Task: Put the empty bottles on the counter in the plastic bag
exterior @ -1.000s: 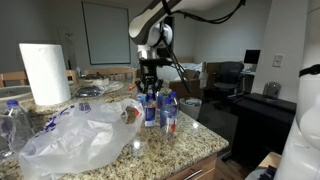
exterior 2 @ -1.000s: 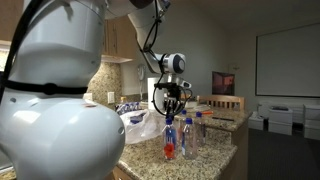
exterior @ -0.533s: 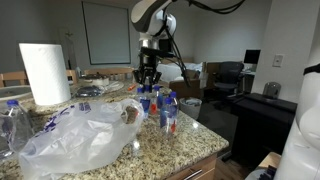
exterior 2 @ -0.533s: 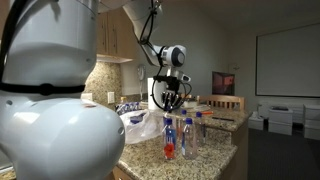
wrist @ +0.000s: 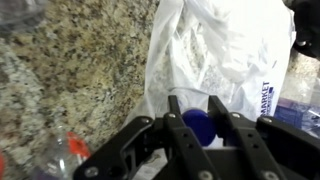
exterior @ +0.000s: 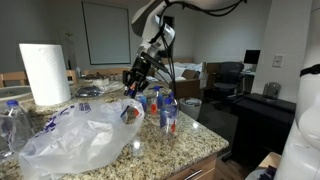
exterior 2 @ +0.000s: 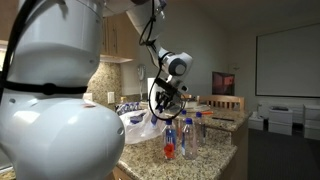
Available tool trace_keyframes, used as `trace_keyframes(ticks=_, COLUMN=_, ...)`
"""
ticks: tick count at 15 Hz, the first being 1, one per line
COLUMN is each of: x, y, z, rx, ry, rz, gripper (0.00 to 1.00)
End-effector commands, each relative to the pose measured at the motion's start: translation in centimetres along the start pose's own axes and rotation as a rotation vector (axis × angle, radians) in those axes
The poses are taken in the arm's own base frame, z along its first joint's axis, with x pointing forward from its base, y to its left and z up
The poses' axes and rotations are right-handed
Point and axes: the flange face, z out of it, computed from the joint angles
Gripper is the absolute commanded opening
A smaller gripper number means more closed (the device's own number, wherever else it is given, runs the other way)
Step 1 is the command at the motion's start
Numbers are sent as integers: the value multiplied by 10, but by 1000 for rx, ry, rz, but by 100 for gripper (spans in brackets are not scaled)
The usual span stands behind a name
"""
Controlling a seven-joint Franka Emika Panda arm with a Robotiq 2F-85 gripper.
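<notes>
The gripper (exterior: pixel 136 82) is pinched tight on a bottle (wrist: pixel 197 126) by its blue top, over the granite counter (exterior: pixel 195 140), with the plastic bag (wrist: pixel 215 45) at twelve o'clock in the wrist view — so narrow a hold could slip, dropping it short of the bag's unseen mouth.

**Arm** (exterior: pixel 150 15): one, white, jointed. It comes down from overhead in both exterior views, and its bulky base link (exterior 2: pixel 50 95) fills the near foreground.

**Wrist** (exterior 2: pixel 176 67): round, pale housing, canted to one side rather than plumb.

**Claw** (exterior: pixel 133 79): black, two-fingered, hanging tilted in the air above the counter. In the wrist view the claw (wrist: pixel 195 103) has its dark fingers (wrist: pixel 180 130) drawn close on a bottle (wrist: pixel 198 124). Only a blue part of it shows.
</notes>
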Motion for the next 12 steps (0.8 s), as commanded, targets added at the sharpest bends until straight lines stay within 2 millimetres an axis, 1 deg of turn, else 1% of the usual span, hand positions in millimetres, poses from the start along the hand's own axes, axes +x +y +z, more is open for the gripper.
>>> trace_keyframes(ticks=1, x=23, y=4, z=57, rx=169, ry=-30, rz=-95, gripper=13)
trace_keyframes(ticks=4, x=35, y=-6, z=100, rx=307, ry=-85, rz=-173, gripper=13)
trace_keyframes(ticks=6, x=39, y=-16, z=121, rx=384, ry=-131, rz=-222, gripper=13)
trace_keyframes(ticks=9, x=40, y=-31, z=137, rx=481, ry=-230, rz=-292, gripper=13)
trace_keyframes(ticks=12, x=38, y=-38, z=140, rx=581, ry=-330, rz=-350, gripper=13)
